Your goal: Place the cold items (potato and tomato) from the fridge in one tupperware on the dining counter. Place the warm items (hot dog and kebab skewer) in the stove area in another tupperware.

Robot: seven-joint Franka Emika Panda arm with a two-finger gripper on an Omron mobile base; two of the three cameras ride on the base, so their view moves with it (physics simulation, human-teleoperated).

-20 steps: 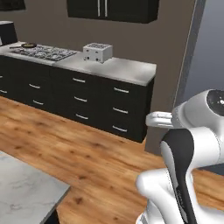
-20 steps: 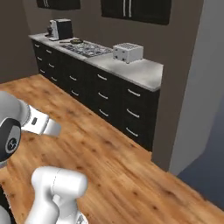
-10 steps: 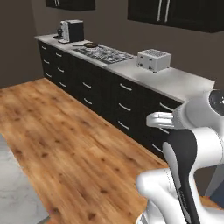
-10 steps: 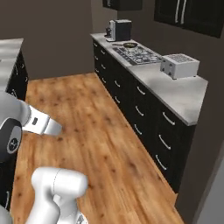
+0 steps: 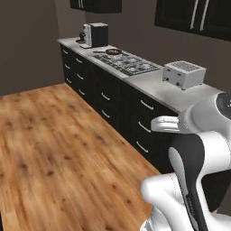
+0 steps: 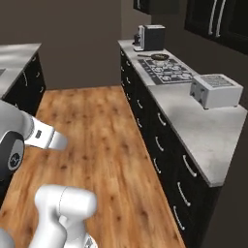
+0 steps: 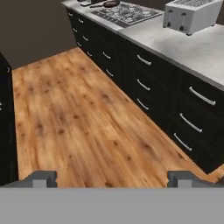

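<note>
The gripper [image 7: 112,178], jaws wide and empty, faces along the floor with the stove [image 7: 127,12] ahead to its right, seemingly tucked for driving.

The arm [image 5: 198,149] is folded up close over its base, elbow bent, the white forearm [image 6: 43,136] reaching level and forward. The gripper [image 7: 112,178] points forward and down, its two dark fingertips [image 7: 41,178] set wide apart at the bottom of the hand view, with nothing between them.
</note>
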